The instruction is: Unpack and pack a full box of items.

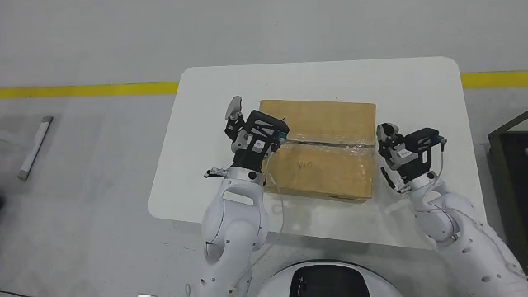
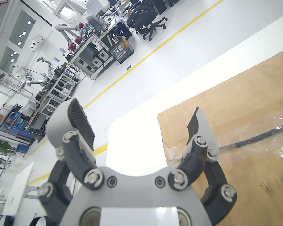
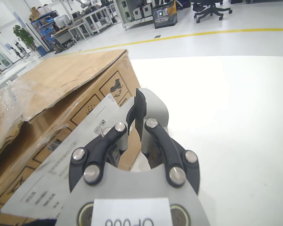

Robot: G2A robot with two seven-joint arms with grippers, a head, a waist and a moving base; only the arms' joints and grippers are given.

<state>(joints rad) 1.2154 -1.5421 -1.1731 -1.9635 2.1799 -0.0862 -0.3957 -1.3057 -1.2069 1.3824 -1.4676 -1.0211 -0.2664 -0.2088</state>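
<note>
box point(image 1: 318, 150) lies flat on the white bench point(image 1: 412, 82) between both end effectors, its long side running from one to the other. left end effector point(image 2: 136, 116) is spread wide above one end. right end effector point(image 3: 138, 104) is clenched just beside the other end.

The left gripper point(image 2: 136, 116) had pale grey finger shells faced with black ribbed pads point(image 2: 81, 121). Behind them sat black curved links point(image 2: 195, 163), with silver round-headed screws point(image 2: 92, 177) at each pivot on a light grey palm plate point(image 2: 134, 189). The right gripper point(image 3: 137, 112) was built alike, with a white label point(image 3: 132, 212) bearing dark print at its base. Behind the grippers, the arms point(image 1: 235, 214) were smooth, rounded white shells, with black wrist housings point(image 1: 262, 125) and a thin cable point(image 1: 442, 155).
</note>
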